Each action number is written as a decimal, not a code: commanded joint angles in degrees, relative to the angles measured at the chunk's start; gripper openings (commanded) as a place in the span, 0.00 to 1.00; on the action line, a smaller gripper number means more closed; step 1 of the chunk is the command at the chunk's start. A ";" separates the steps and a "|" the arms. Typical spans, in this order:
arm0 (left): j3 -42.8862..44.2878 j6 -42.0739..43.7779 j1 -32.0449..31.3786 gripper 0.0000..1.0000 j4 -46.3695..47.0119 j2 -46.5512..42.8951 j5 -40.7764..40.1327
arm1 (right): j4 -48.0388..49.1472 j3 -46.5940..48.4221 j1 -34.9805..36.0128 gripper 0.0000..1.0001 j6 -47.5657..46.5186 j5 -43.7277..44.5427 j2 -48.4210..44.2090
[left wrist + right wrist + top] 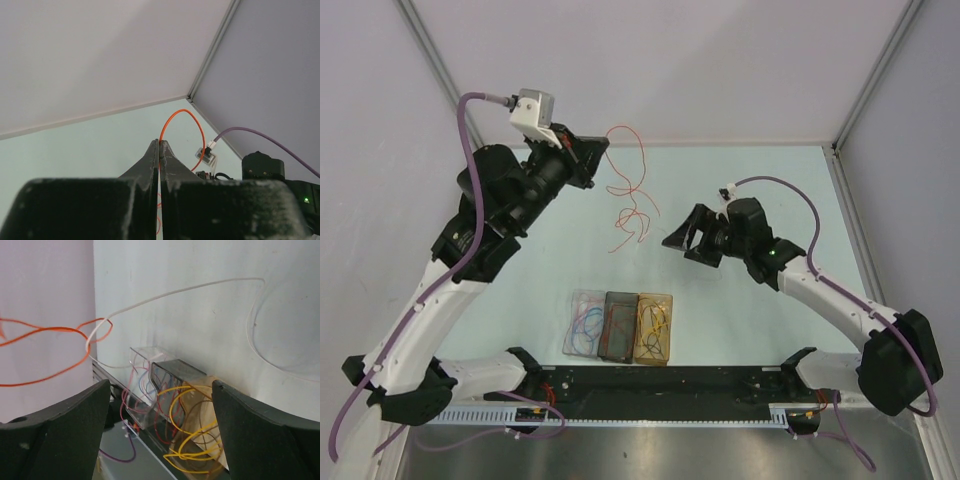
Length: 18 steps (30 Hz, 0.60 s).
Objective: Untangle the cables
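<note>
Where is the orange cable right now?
In the top view the orange cable hangs over the far middle of the table, pinched in the shut left end effector, and trails down towards the open right end effector.

Orange cable [183, 110]: thin, dangling in loose loops, upper end pinched in left gripper [159, 144]. Pale cable [200, 286] crosses its loop. Yellow cable [655, 321], blue cable [582, 323]: coiled inside boxes [620, 296].

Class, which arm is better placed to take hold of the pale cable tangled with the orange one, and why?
Likely right. The right claw is open and empty, with the pale cable crossing the orange cable just ahead of it. The left claw is shut on the orange cable, holding it raised.
</note>
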 commanded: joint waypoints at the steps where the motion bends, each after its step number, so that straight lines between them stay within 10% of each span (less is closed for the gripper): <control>1: -1.19 0.22 -0.27 0.00 2.71 -1.69 2.58 | 8.49 -0.10 -0.08 0.87 11.95 3.40 -0.74; 18: -4.62 -1.54 -0.36 0.00 5.26 -2.39 4.07 | 27.19 -0.80 0.18 0.89 31.84 -0.81 14.46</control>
